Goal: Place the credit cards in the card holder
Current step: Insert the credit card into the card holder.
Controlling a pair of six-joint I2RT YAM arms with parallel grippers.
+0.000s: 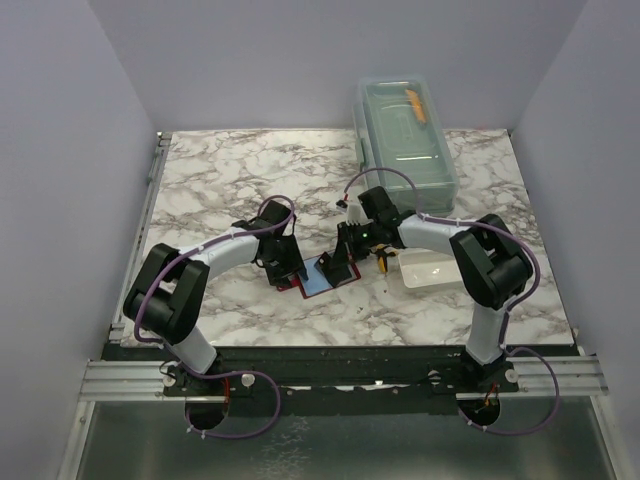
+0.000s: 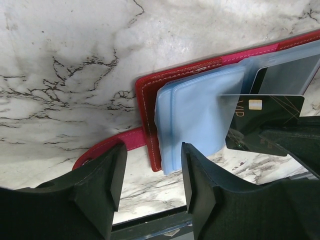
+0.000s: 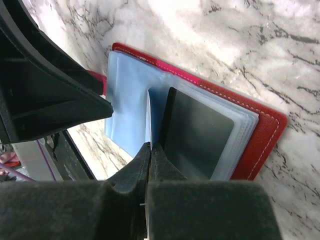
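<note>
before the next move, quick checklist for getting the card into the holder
1. card holder lying open: ok
2. right gripper shut on black card: ok
3. card's edge tucked under blue sleeve: not ok
4. left gripper pinning the sleeve: not ok, jaws open astride its corner
5. card fully seated in a pocket: not ok, most of it sticks out
</note>
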